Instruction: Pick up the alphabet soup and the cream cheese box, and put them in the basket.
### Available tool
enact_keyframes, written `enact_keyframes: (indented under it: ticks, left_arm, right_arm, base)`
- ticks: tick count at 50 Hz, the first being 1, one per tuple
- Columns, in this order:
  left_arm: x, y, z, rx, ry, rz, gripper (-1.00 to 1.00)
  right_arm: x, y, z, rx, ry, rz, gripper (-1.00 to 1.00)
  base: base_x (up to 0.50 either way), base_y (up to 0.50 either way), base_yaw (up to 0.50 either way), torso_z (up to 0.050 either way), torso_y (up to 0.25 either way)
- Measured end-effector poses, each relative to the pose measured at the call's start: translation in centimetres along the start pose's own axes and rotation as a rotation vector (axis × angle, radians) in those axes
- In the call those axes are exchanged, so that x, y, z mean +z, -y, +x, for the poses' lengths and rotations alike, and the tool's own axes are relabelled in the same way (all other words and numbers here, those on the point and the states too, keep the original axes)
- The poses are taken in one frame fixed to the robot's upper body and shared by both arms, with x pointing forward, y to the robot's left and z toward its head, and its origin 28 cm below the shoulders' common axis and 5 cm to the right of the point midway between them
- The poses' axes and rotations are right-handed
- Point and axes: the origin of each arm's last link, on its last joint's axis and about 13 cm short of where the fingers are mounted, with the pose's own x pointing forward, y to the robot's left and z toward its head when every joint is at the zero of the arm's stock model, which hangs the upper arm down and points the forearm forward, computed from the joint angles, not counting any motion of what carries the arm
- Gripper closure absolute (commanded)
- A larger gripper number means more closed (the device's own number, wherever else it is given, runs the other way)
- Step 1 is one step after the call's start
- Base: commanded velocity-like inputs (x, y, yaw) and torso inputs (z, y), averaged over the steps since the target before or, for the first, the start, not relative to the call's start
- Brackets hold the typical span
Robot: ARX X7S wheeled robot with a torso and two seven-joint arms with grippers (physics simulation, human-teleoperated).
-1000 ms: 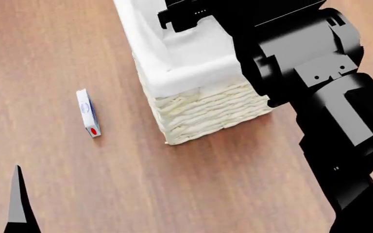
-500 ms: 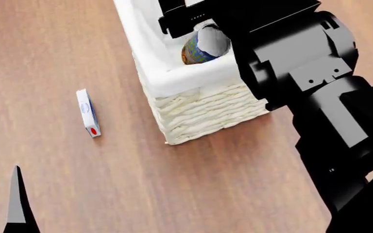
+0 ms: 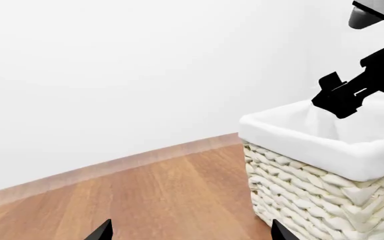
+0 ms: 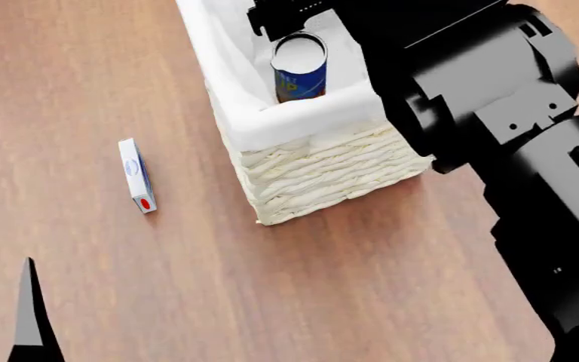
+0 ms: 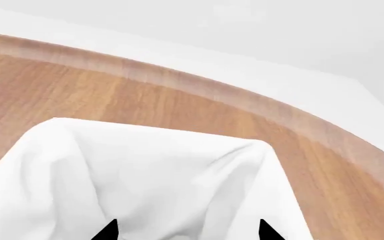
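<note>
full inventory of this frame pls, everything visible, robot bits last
alphabet soup: 1, blue label with white top, upright inside the basket, nothing gripping it.
cream cheese box: 1, white with blue side and red dot, lying on the floor to the left of the basket, apart from it.
basket: 1, cream wicker with white cloth liner, standing on the floor.
floor: wood-brown, under everything.
wall: white, behind the floor edge in the wrist views.
right claw: black, open, above the basket's liner; its arm shows too.
left claw: black, open, up above the floor away from the basket, holding nothing.
</note>
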Motion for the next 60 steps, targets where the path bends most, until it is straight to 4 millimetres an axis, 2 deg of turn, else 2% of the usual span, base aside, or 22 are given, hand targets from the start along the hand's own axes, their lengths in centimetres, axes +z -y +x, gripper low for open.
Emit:
enact_keyframes:
  ticks: [11,20,31,42,52,60]
  left_arm:
    - [0.0,0.2,0.1,-0.011,-0.001,-0.001,-1.0]
    - [-0.1,0.3,0.2,-0.019,-0.002,-0.001,-1.0]
    - [-0.2,0.5,0.3,-0.034,-0.003,-0.001,-1.0]
    - [0.0,0.7,0.5,-0.047,0.001,-0.001,-1.0]
    - [-0.1,0.7,0.7,-0.054,0.004,-0.002,-1.0]
    - [0.0,0.7,1.1,-0.061,0.015,-0.004,-1.0]
  right_arm:
    - [3.0,0.4,-4.0,-0.027,0.168,-0.022,-1.0]
    - [2.9,0.3,-7.7,-0.079,0.286,-0.056,-1.0]
    - [-0.6,-0.3,-11.1,-0.163,0.36,-0.072,-1.0]
    - [-4.7,-1.7,-14.0,-0.228,0.402,-0.07,-1.0]
    - [-8.9,-3.4,-15.8,-0.267,0.395,-0.043,-1.0]
    - [-11.5,-4.5,-16.7,-0.27,0.38,-0.026,-1.0]
  base:
    - [0.0,0.0,0.0,0.0,0.0]
    - [0.0,0.0,0.0,0.0,0.0]
    - [0.0,0.0,0.0,0.0,0.0]
    - [0.0,0.0,0.0,0.0,0.0]
    - [0.0,0.0,0.0,0.0,0.0]
    - [0.0,0.0,0.0,0.0,0.0]
